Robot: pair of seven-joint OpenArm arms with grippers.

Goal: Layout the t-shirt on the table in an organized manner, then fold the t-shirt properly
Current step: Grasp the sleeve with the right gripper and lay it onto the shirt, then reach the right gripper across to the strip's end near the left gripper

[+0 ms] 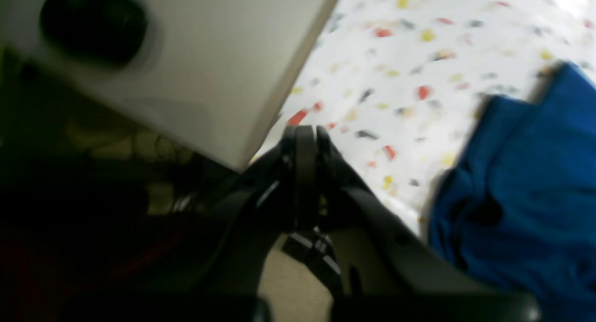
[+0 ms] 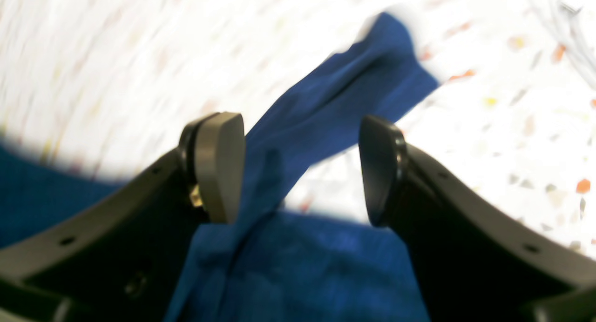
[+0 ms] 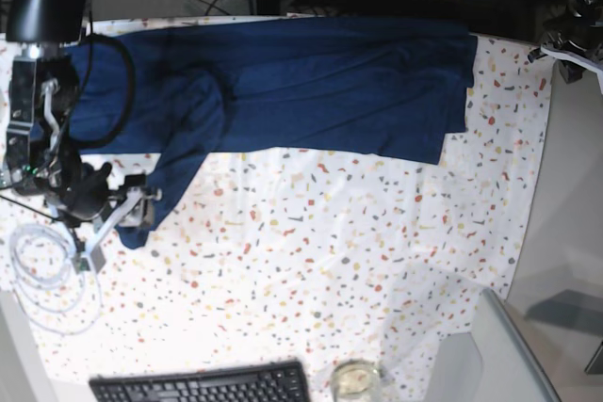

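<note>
The t-shirt (image 3: 283, 91) is lying mostly spread along the far side of the table (image 3: 377, 261), but one sleeve is trailing toward the right gripper (image 2: 300, 168); laying out looks nearly done, folding not yet begun. The right wrist view is showing its jaws standing apart with the sleeve running between them, ungripped. The left wrist view is showing the left gripper (image 1: 305, 136), jaws pressed together, empty, shirt off to one side.
</note>
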